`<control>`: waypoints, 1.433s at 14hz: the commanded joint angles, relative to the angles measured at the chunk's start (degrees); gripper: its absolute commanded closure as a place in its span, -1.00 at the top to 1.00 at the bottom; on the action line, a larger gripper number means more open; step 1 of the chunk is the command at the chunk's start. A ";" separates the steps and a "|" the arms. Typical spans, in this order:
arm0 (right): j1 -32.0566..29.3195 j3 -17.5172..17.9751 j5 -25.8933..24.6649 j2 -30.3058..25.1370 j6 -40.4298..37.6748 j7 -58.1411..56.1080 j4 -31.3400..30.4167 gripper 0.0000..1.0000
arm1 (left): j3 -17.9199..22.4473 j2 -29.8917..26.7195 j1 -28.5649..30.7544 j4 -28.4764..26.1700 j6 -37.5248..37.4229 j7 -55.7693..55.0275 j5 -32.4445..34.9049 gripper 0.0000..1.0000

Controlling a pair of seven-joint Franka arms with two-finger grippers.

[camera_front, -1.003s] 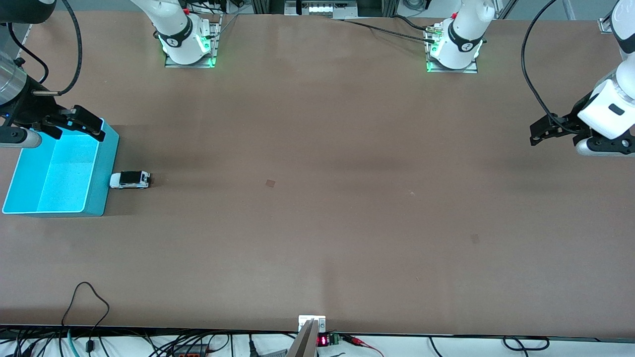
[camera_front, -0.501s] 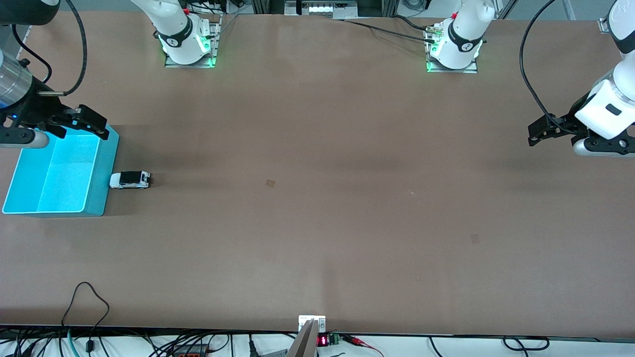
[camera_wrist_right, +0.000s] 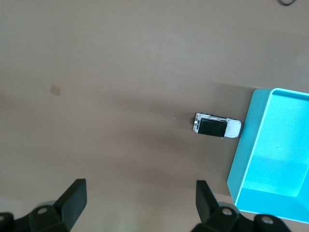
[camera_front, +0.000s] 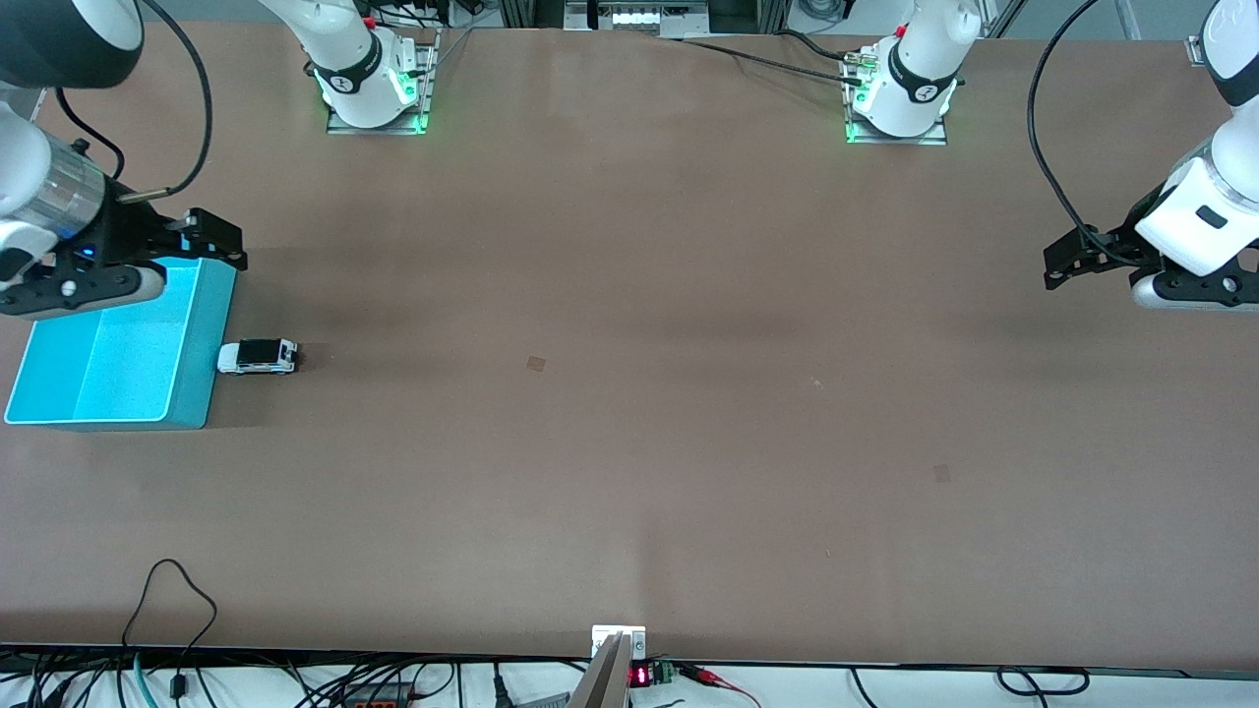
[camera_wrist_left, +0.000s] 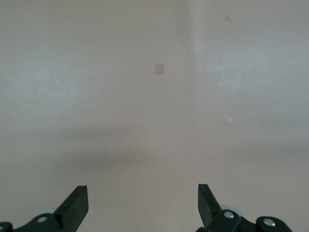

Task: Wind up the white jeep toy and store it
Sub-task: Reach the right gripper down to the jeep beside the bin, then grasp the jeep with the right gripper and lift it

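Note:
The white jeep toy [camera_front: 258, 356] [camera_wrist_right: 217, 126], white with a black roof, stands on the table beside the cyan bin [camera_front: 202, 334] [camera_wrist_right: 251, 140], nose against its wall. My right gripper [camera_front: 221, 246] [camera_wrist_right: 141, 195] hangs open and empty over the bin's corner that lies farthest from the front camera, up in the air, apart from the toy. My left gripper [camera_front: 1067, 264] [camera_wrist_left: 143, 200] is open and empty over bare table at the left arm's end, where that arm waits.
The brown table [camera_front: 629, 393] carries small tape marks [camera_front: 536, 363] [camera_front: 942, 473]. Both arm bases [camera_front: 372, 84] [camera_front: 900, 93] stand along the edge farthest from the front camera. Cables [camera_front: 177, 600] lie at the nearest edge.
My right gripper has moved from over the bin's inside toward its corner and wall, in the direction of the table's middle. The left gripper has barely shifted. The toy has not moved.

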 commanded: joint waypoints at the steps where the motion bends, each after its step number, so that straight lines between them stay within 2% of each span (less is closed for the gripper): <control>1: -0.10 0.10 0.90 0.55 -2.76 -4.16 -1.12 1.00 | 0.07 -1.18 -0.34 -1.00 0.27 -0.03 0.23 1.00; 6: -2.81 -0.34 -0.07 3.89 1.69 -27.24 -5.51 1.00 | -0.01 -1.18 -0.34 -1.00 0.01 0.58 0.49 1.00; 9: -4.49 -0.34 -0.68 4.16 8.27 -44.37 -12.17 1.00 | -0.63 -1.18 -0.26 -1.00 0.01 0.49 0.49 1.00; 12: -6.33 -0.34 -1.74 3.98 19.69 -62.04 -20.61 1.00 | -0.63 -1.18 -0.34 -1.00 0.01 0.49 0.58 1.00; 14: -6.51 -0.43 -2.61 3.28 28.03 -69.62 -25.88 1.00 | -0.63 -1.18 -0.26 -1.00 -0.17 0.41 0.58 1.00; 17: -7.65 -0.43 -5.07 2.93 38.06 -73.60 -31.61 1.00 | -0.63 -1.18 -0.34 -1.00 -0.43 0.41 0.58 1.00; 20: -11.51 -0.43 -5.52 4.06 50.80 -78.33 -37.93 1.00 | -0.72 -1.18 -0.26 -1.09 -0.69 0.41 0.58 1.00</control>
